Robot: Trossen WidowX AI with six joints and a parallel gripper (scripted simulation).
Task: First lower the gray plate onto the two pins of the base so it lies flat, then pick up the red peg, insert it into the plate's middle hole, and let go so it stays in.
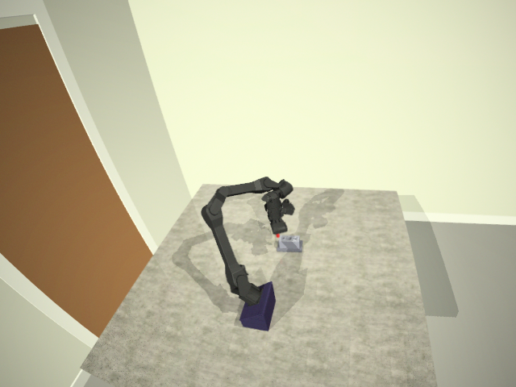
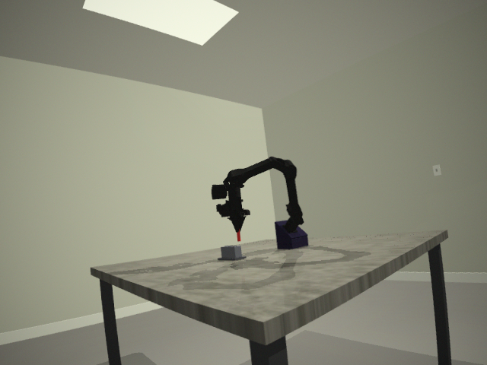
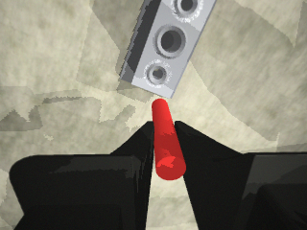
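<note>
Overhead, end effector [image 3: 163, 126] grasps red peg [image 3: 165, 139], near gray plate [image 3: 168, 40].

The plate [image 3: 165, 43] lies flat on the base [image 1: 290, 245], which stands on the table [image 2: 314, 274], well apart from the arm's mount [image 1: 259, 307]. In the exterior view the mount sits behind and to the right of the base. The gripper [image 2: 237, 229] hangs above the table, over the base and higher than the plate. The peg [image 3: 167, 139] sits upright between the jaws, its lower end clear of the plate. In the wrist view that end lies just short of the plate's nearest hole, off from the middle hole.
</note>
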